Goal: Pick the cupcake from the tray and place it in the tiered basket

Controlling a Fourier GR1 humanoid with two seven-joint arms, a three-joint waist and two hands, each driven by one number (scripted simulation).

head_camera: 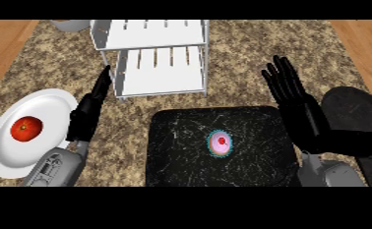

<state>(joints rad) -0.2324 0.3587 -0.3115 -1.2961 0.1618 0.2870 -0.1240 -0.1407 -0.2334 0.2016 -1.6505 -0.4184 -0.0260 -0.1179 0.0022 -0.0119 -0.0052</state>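
No text, label, brand, number or sign can be read anywhere. The cupcake at the near middle has a red cherry on top. The black tray under it shows only pale, scratch-like streaks that form no letters. The white tiered basket at the far side, the white plate at the left and the speckled bench bear no marking that can be read

Pink cupcake, black marbled tray, white tiered basket.
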